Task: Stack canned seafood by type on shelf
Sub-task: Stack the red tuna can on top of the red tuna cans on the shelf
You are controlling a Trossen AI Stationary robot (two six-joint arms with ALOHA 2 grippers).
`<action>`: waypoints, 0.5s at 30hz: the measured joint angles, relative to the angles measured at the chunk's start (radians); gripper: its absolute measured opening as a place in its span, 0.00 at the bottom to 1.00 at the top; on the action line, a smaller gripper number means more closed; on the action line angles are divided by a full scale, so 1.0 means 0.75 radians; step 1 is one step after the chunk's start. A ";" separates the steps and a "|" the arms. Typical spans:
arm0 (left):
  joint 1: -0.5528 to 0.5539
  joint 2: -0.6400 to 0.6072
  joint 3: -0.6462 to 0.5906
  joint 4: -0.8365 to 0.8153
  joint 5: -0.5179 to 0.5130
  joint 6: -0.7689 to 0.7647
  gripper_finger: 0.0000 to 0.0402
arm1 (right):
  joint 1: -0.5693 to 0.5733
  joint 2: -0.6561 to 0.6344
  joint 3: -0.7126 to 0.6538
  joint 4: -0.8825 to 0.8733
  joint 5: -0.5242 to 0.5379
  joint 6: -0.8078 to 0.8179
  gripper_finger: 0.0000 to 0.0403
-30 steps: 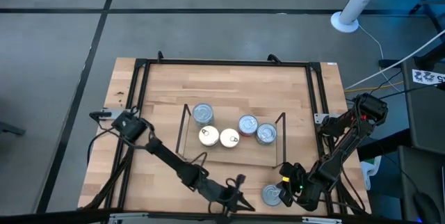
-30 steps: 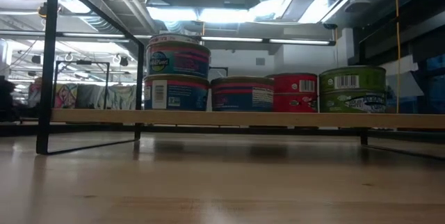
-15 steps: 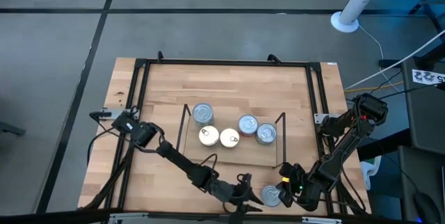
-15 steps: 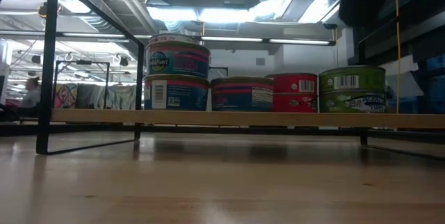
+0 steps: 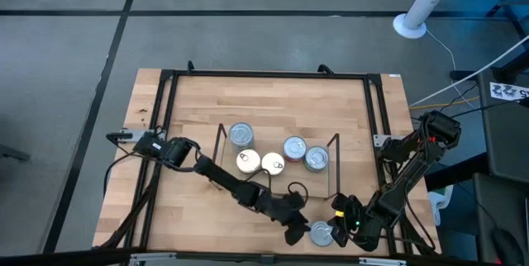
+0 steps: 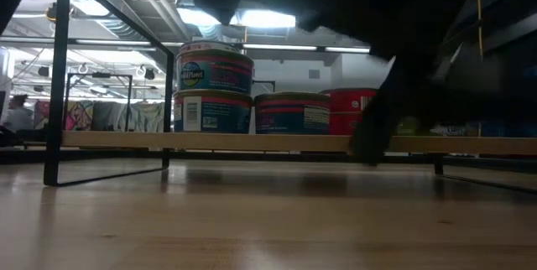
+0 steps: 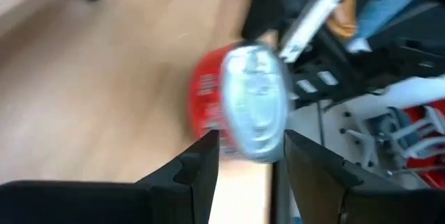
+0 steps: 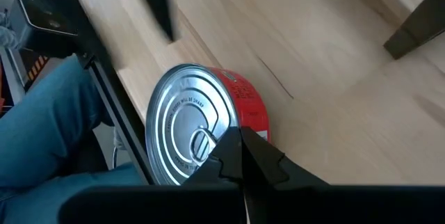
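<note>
On bare light-wood tabletop, left gripper stands open beside red-sided silver-topped tin; right gripper closed, empty.

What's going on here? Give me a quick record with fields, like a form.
On the shelf: five stacks of tins
Loose tin: red-sided, silver-topped, on the table's near edge
Left gripper: beside the loose tin, jaws open
Right gripper: at the tin's other side, jaws shut
</note>
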State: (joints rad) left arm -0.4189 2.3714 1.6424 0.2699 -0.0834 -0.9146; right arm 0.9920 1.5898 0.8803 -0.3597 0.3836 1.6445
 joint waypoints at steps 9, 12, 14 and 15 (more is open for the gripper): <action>-0.001 -0.001 0.000 -0.111 0.006 -0.142 0.39 | 0.000 -0.001 0.000 0.000 0.023 0.000 0.00; 0.001 -0.001 0.000 -0.106 0.005 -0.167 0.39 | 0.000 -0.001 0.000 0.000 0.023 0.000 0.00; -0.001 0.000 0.000 -0.104 0.005 -0.189 0.39 | 0.001 -0.001 0.000 0.000 0.023 0.000 0.00; -0.003 0.000 0.000 -0.102 0.004 -0.209 0.39 | 0.001 -0.001 0.000 0.000 0.023 0.000 0.00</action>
State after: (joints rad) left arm -0.4214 2.3714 1.6424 0.1935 -0.0802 -1.0713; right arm 0.9924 1.5894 0.8803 -0.3599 0.4007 1.6444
